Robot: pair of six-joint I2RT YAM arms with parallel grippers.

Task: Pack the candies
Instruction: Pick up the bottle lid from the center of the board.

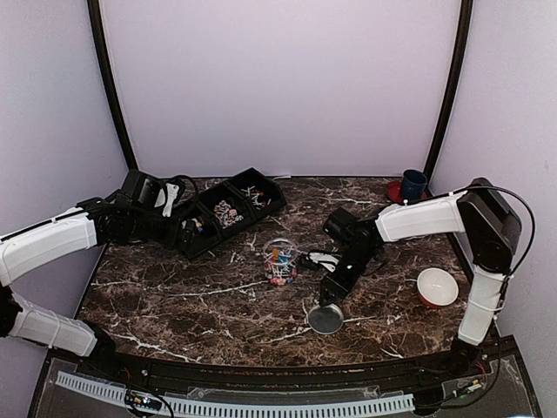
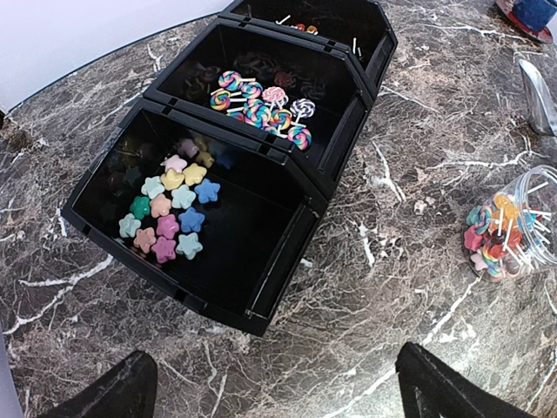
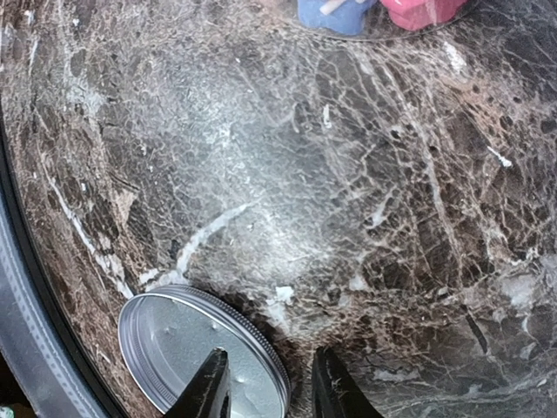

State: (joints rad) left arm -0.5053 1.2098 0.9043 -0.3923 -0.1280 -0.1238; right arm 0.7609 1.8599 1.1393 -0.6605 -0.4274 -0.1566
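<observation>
Candies (image 2: 170, 209) fill the black tray (image 2: 278, 261) and a clear jar (image 2: 522, 226) mid-table. My right gripper (image 3: 270, 361) straddles the rim of the metal lid (image 3: 174, 340), jaws narrow, grip uncertain. Best to pinch the rim squarely before lifting. My left gripper (image 2: 283, 392) hangs wide open.

We are looking at a robotics lab booth, not a home. Plain pale wall panels (image 1: 278, 87) joined by black corner posts (image 1: 111, 87) close in a dark marble-patterned table (image 1: 174, 296) on the left, far and right. The left arm (image 1: 48, 244) and right arm (image 1: 426, 218) stand at its near edge, beside a slotted white cable duct (image 1: 261, 407) with loose wiring.
</observation>
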